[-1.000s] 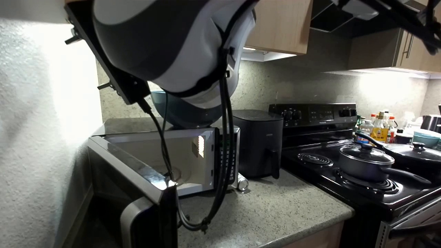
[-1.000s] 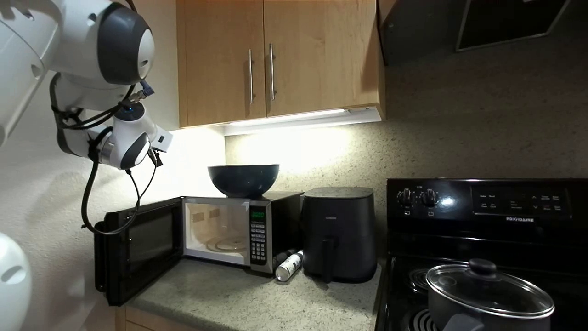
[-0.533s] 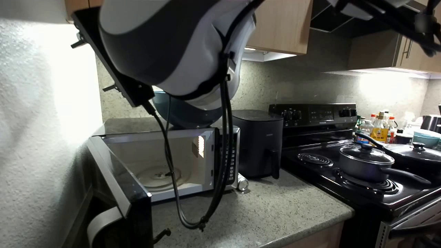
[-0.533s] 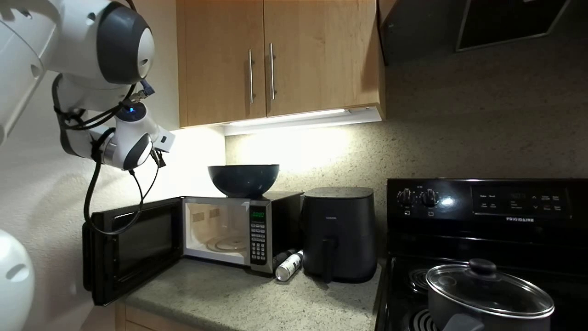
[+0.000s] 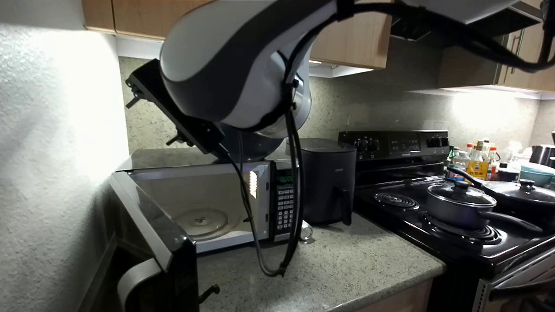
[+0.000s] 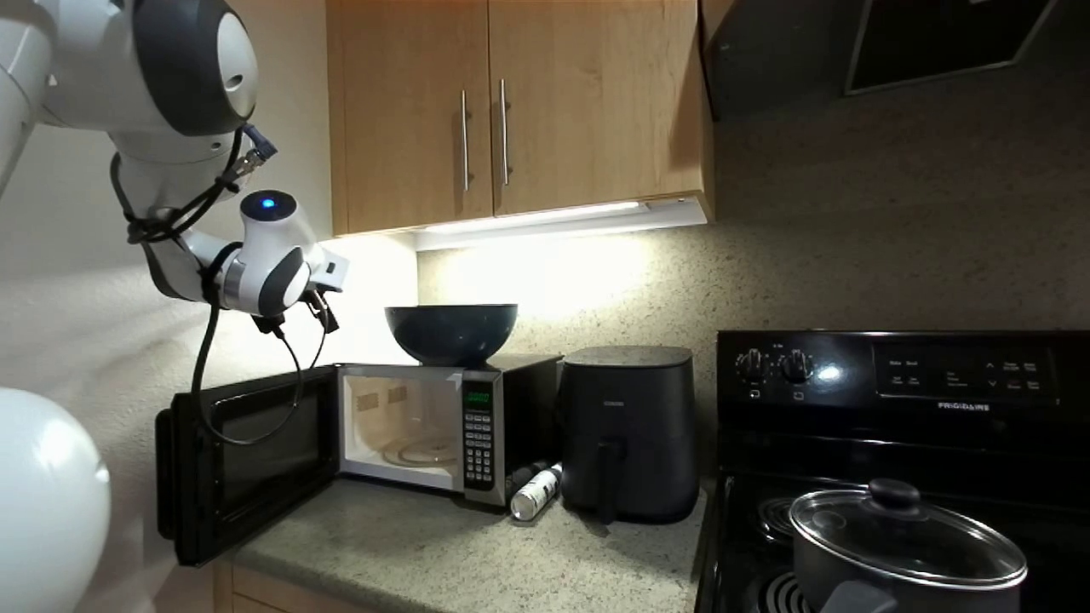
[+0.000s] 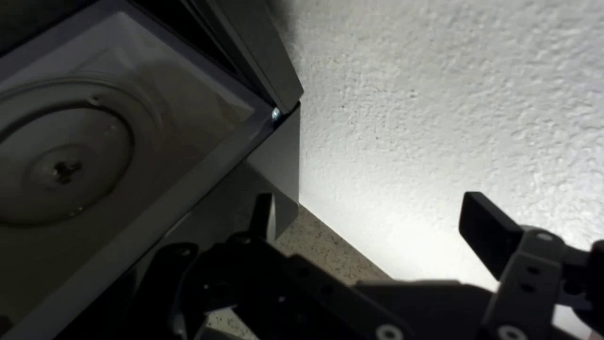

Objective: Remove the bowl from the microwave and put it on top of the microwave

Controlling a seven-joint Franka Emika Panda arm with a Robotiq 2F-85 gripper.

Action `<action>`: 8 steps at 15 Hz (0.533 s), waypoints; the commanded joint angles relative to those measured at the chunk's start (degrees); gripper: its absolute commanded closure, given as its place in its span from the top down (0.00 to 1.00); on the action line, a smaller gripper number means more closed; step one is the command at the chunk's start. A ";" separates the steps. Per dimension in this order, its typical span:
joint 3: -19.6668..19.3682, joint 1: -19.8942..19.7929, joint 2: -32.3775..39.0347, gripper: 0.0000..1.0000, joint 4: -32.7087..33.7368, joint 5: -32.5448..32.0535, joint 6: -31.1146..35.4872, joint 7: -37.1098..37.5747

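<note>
The dark blue-black bowl (image 6: 451,334) sits upright on top of the microwave (image 6: 530,417). In an exterior view the arm partly covers the bowl (image 5: 260,148). The microwave door (image 6: 272,460) is open towards the wall. Inside, only the glass turntable (image 5: 199,222) shows. In the wrist view my gripper (image 7: 373,222) is open with nothing between its fingers. One fingertip shows over the microwave's top, the other in front of the white wall. In both exterior views the fingers are left of the bowl. The bowl does not clearly show in the wrist view.
A black air fryer (image 6: 630,438) stands right of the microwave, with a lying bottle (image 6: 536,494) between them. A lidded pot (image 6: 907,545) is on the stove. Wooden cabinets (image 6: 579,111) hang above. Arm cables (image 5: 249,208) dangle before the open microwave. A white wall (image 7: 448,118) is close.
The microwave door has swung wider open, then slightly back. The arm's wrist has moved right and a little down towards the microwave in both exterior views. The bowl has not moved.
</note>
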 commanded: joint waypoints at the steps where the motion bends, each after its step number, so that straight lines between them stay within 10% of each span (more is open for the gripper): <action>1: -2.28 2.87 -2.62 1.00 -1.92 -0.38 -9.60 1.56; 6: -3.90 4.57 -3.34 1.00 -0.82 -1.85 -25.11 3.43; 8: 1.09 0.53 -3.41 1.00 -0.12 -2.05 -27.69 1.94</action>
